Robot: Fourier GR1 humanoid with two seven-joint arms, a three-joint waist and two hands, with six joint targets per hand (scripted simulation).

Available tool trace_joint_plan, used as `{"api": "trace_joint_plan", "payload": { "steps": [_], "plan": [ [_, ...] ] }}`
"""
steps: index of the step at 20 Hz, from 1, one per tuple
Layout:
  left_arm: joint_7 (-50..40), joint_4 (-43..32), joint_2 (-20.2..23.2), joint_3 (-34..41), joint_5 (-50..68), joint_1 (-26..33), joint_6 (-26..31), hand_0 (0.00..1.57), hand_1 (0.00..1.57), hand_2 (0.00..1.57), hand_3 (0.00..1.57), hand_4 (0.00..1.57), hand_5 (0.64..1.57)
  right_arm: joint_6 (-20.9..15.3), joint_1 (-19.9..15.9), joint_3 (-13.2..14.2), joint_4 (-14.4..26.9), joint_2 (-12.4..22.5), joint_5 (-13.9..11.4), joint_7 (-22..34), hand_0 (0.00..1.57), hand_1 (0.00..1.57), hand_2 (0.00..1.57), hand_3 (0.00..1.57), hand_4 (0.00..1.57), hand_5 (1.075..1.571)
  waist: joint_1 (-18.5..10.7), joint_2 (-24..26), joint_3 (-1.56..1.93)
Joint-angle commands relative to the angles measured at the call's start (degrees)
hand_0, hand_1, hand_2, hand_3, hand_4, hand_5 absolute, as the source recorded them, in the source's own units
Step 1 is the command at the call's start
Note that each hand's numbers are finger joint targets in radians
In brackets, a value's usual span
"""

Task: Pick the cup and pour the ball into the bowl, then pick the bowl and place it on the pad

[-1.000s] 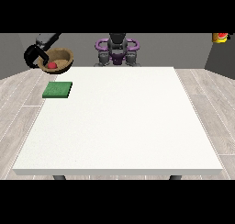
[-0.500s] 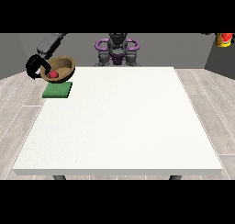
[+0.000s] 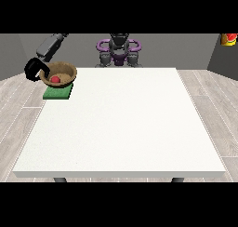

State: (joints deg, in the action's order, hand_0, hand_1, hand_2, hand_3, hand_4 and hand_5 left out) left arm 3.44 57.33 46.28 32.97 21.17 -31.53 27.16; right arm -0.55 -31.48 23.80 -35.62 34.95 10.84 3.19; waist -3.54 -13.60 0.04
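At the far left corner of the table (image 3: pixel 121 128), in the front view, you see the hand at the view's left (image 3: pixel 34 70) holding the brown bowl (image 3: pixel 59 75) by its rim; its fingers seem curled over the edge. The red ball (image 3: pixel 56 79) already lies inside the bowl, and the bowl is over the green pad (image 3: pixel 57 93), maybe already touching it. So you are in the last step, I think: lower the bowl flat, then let the hand open. The cup is visible at the top right edge, but the other hand is not visible. Nothing stands in the way near the pad
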Motion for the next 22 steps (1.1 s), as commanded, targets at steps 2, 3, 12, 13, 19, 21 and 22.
{"api": "trace_joint_plan", "payload": {
  "steps": [2, 3, 12, 13, 19, 21, 22],
  "plan": [
    [2.4, -4.0, 3.0, 2.1, 0.4, 0.1, 1.1, 0.00, 0.00, 0.00, 0.00, 1.19, 1.563, -3.5, -0.2, 0.6, -0.2, 1.8, -0.7, -0.2, 1.57, 1.57, 1.57, 1.09, 0.00, 1.550, 1.4, -0.7, -0.06],
    [-4.1, -0.2, 3.1, 0.6, 3.1, -1.4, 2.1, 0.00, 0.00, 0.00, 0.00, 1.20, 1.561, -3.8, -0.7, 1.3, 2.9, 3.6, -1.4, -2.2, 1.57, 1.57, 1.57, 0.98, 0.00, 1.554, -0.5, -0.4, 0.03],
    [2.1, -3.1, 4.6, 1.4, 1.3, -0.8, 1.0, 0.00, 0.00, 0.00, 0.00, 1.19, 1.564, -7.9, -4.1, 2.6, 2.6, -3.5, 1.5, -5.5, 1.45, 1.45, 1.38, 0.75, 0.00, 1.540, -0.7, -3.0, 0.01],
    [1.2, -3.5, 3.9, 0.2, 1.1, -1.4, 1.0, 0.00, 0.00, 0.00, 0.00, 1.19, 1.565, -8.8, -7.0, 2.1, 2.1, -1.9, 1.0, -3.1, 1.44, 1.44, 1.38, 0.68, 0.00, 1.535, -0.9, -3.5, 0.00],
    [2.2, -0.5, 2.8, -0.4, 1.2, -1.0, -0.2, 0.00, 0.00, 0.00, 0.00, 1.19, 1.568, -7.9, -7.0, -1.2, 4.9, 0.9, -2.8, -2.5, 0.64, 0.64, 0.69, 1.01, 0.00, 1.469, -2.6, -3.4, 0.01],
    [3.4, -2.9, 4.7, 1.1, 2.1, -0.8, 2.0, 0.00, 0.00, 0.00, 0.00, 1.20, 1.568, -4.7, -6.0, -2.6, 4.6, 1.5, -3.6, -3.4, 0.00, 0.00, 0.21, 0.00, 0.00, 1.442, -2.9, -5.0, 0.00],
    [2.3, -1.6, 2.2, -0.2, 1.4, 0.3, -0.4, 0.00, 0.00, 0.00, 0.00, 1.21, 1.568, -3.8, -5.1, -3.3, 4.9, 0.7, -4.0, -4.0, 0.00, 0.00, 0.00, 0.00, 0.00, 1.435, -1.5, -2.2, 0.01]
  ]
}}
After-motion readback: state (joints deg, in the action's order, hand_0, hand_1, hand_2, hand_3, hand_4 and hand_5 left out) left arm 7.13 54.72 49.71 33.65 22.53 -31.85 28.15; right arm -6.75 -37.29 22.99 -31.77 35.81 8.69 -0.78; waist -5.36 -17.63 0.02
